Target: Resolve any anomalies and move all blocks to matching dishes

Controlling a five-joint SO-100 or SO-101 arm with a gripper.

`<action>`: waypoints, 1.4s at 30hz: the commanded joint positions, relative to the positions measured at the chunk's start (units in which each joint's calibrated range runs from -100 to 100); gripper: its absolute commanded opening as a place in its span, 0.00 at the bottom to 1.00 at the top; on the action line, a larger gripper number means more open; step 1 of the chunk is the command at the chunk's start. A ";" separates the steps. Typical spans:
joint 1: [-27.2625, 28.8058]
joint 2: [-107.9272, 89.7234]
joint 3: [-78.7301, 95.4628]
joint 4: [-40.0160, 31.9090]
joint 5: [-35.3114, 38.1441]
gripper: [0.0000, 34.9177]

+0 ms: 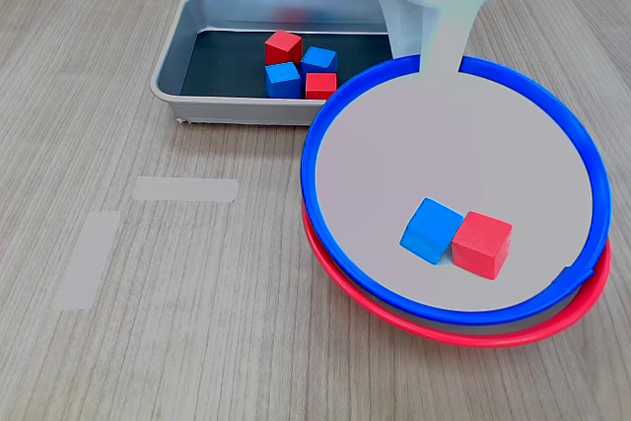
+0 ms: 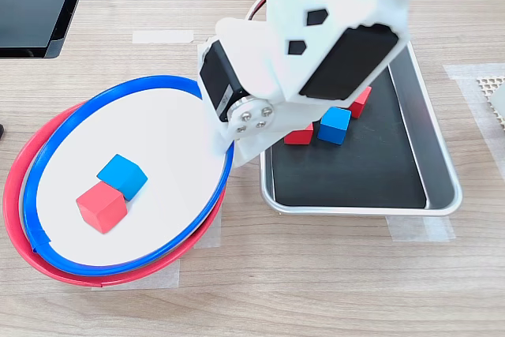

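Jaws closed on far rim of blue-rimmed dish [image 1: 325, 115], gripper [image 2: 223, 141] white. Dish stacked on red-rimmed dish [image 1: 552, 327].

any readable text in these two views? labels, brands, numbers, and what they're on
None in either exterior view.
The blocks carry none: the blue block and red block in the blue-rimmed dish have plain faces.
The metal tray and the gripper also show no print.
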 commanded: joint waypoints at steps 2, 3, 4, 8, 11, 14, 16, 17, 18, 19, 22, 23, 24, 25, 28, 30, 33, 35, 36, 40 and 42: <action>0.23 -4.22 -1.80 1.52 0.63 0.10; 0.32 -4.82 -1.80 2.09 0.78 0.12; 0.32 -5.42 -1.71 2.34 0.93 0.12; 0.23 -7.21 -0.70 2.34 1.51 0.09; 0.13 -6.95 0.57 0.61 1.76 0.15; 0.13 -5.76 1.12 -1.04 2.30 0.01; 0.41 -5.50 0.48 -1.13 1.95 0.00; 0.60 -5.67 0.30 -1.29 1.71 0.00; 0.79 -6.01 0.30 -1.79 1.56 0.00; 1.07 -6.52 0.57 -2.45 1.32 0.00; 1.73 -7.55 1.21 -3.93 1.17 0.00; 1.92 -7.97 1.39 -4.26 1.17 0.00; 2.20 -8.32 1.39 -4.43 1.22 0.00; 2.39 -8.83 1.39 -4.59 1.32 0.00; 3.24 -10.79 1.75 -5.01 1.37 0.00; 3.52 -13.01 3.39 -6.41 1.56 0.00; 3.99 -16.59 6.40 -8.06 1.86 0.00; 4.37 -18.72 8.22 -8.72 2.10 0.00; 4.84 -20.26 9.22 -8.88 2.34 0.00; 7.19 -23.58 9.58 -7.65 3.17 0.00; 9.17 -24.78 8.76 -6.41 3.81 0.00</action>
